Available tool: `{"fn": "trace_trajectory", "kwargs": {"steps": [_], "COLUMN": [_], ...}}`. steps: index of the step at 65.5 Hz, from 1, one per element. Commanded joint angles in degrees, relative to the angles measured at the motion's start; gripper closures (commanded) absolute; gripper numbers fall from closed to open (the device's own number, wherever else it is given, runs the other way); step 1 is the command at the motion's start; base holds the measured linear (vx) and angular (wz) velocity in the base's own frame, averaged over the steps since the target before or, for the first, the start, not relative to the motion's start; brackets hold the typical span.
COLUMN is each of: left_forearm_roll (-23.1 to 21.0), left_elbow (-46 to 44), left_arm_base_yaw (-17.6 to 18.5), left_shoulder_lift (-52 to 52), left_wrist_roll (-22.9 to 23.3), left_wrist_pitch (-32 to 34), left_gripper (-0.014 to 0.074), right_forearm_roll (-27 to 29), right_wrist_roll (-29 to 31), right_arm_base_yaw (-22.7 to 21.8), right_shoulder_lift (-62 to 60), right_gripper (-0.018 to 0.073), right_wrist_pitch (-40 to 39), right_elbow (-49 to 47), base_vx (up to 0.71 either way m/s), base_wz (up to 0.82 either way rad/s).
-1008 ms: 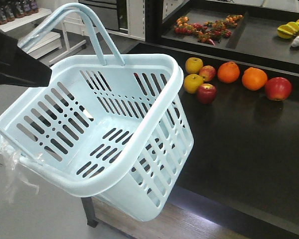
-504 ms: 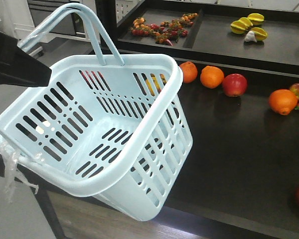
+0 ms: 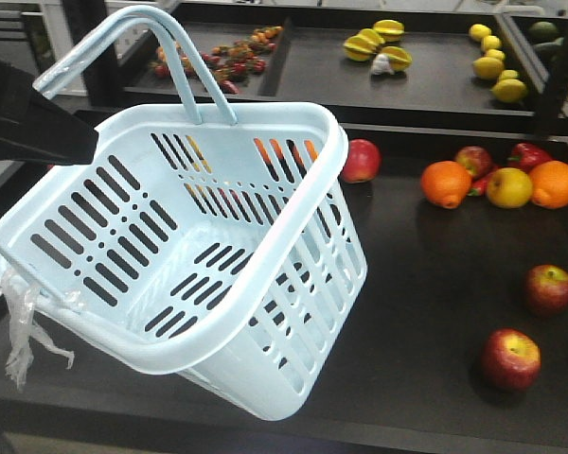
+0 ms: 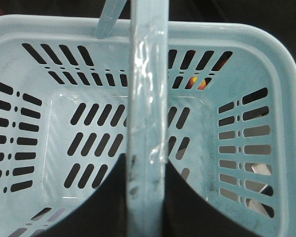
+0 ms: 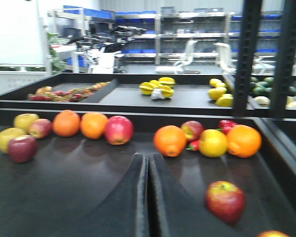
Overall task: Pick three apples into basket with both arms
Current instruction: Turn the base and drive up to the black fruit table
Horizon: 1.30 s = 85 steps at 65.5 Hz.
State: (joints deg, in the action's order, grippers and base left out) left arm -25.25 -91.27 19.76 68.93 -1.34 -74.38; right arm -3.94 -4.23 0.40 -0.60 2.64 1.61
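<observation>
The pale blue basket (image 3: 199, 246) hangs tilted in the air at the left, with nothing inside it. My left gripper (image 4: 147, 197) is shut on the basket's handle (image 4: 148, 98). On the dark shelf, one red apple (image 3: 361, 160) lies just beyond the basket's rim. Two more apples (image 3: 550, 288) (image 3: 510, 358) lie at the front right. My right gripper (image 5: 148, 157) is shut and holds nothing, hovering low over the shelf. The nearest apple (image 5: 225, 201) lies to its right, and another apple (image 5: 119, 130) sits farther back on its left.
Oranges (image 3: 446, 183) (image 3: 555, 183), a yellow fruit (image 3: 509, 187) and a small apple (image 3: 473, 161) cluster at the back right. A raised rear tray (image 3: 312, 71) holds yellow fruits and small red ones. Black uprights (image 5: 248, 54) stand at the shelf's right.
The whole shelf has slid leftward in the front view while the basket keeps its place. The fruit group at the right and two front apples have come into view.
</observation>
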Motion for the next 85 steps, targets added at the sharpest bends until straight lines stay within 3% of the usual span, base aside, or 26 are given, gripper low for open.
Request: {"fn": "trace_trajectory", "kwargs": {"steps": [1,85], "left_forearm_roll": [-2.71,-2.71], "left_elbow": [-1.58,-1.58], "left_arm_base_yaw": [0.27,0.27], "left_shoulder_lift": [-1.44,-1.44], "left_wrist_roll": [0.46,0.46], "left_wrist_pitch": [2.67,2.67], "left_gripper": [0.0604,0.0604], "right_forearm_roll": [-0.37,-0.37], "right_wrist_roll": [0.46,0.46], "right_arm_base_yaw": [-0.4,-0.4], "right_shoulder_lift": [-0.59,-0.59], "right_gripper": [0.0564,0.0564], "right_wrist_pitch": [-4.25,-4.25], "right_elbow": [0.86,0.86], "base_vx": [0.1,0.07], "base_wz": [-0.35,-0.11]}}
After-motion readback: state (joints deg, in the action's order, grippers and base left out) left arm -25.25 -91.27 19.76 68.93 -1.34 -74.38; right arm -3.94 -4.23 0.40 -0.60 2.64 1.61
